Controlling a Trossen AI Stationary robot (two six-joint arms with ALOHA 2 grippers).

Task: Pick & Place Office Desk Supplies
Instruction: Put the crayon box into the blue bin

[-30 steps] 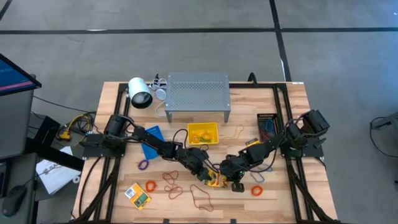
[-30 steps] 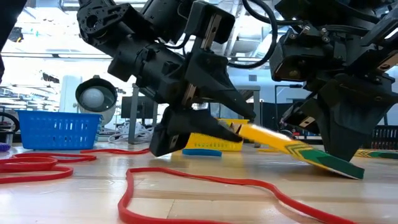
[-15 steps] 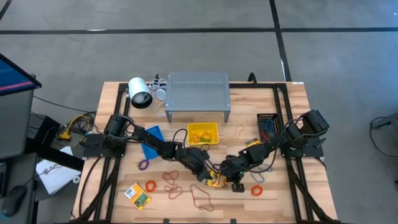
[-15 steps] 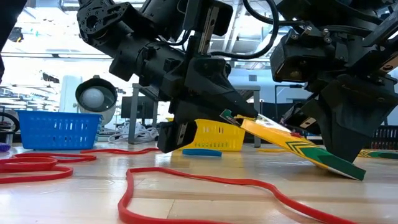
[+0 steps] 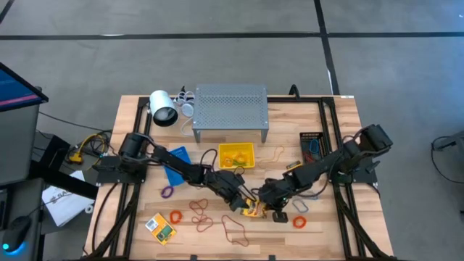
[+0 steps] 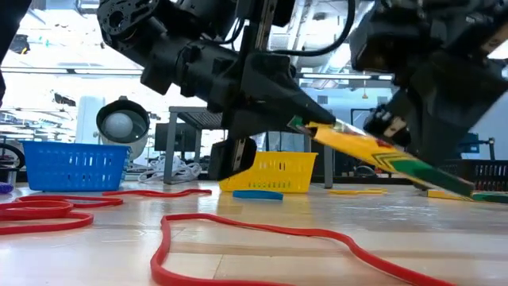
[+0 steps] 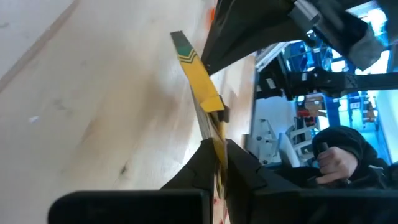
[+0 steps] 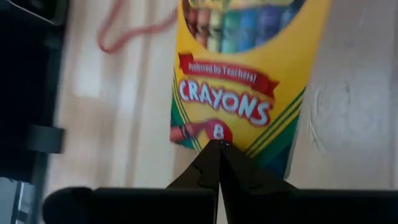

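A yellow-green crayon box (image 6: pixel 373 151) hangs slanted above the table's near middle, held by my left gripper alone. My left gripper (image 6: pixel 305 127) is shut on its higher end. My right gripper (image 8: pixel 219 146) is shut on nothing, its tips at the face of the box's lower part. In the high view the box (image 5: pixel 252 211) shows between the left gripper (image 5: pixel 245 205) and the right gripper (image 5: pixel 267 206). A second crayon box (image 5: pixel 161 227) lies flat near the front left. Rubber-band loops lie on the wood: orange (image 5: pixel 175 217), purple (image 5: pixel 167 192), red (image 5: pixel 199 206), brown (image 5: pixel 233 230), orange (image 5: pixel 299 221). My left gripper pinches the box's higher end (image 7: pixel 217 134) between its two fingers, one on each broad face. The fingers come from the table's left, slanting a little downward. The box is lifted clear and tilts down away from them. My right gripper is shut on nothing, its tips in front of the box's broad face near the end below the word CRAYONS (image 8: pixel 221 134). Its fingers come slanting down from the table's right. That end (image 6: pixel 444 181) is the lower one and clears the table.
A yellow bin (image 5: pixel 237 154) and a grey perforated shelf (image 5: pixel 230 109) stand behind the grippers. A blue bin (image 5: pixel 177 165) sits at the left, a black bin (image 5: pixel 313 143) at the right. A long red band (image 6: pixel 262 234) lies close to the low camera.
My left gripper has shut on the box's raised end. Both grippers have then risen, the right one more. The box's lower end, which rested on the table, is lifted clear, and the box stays slanted.
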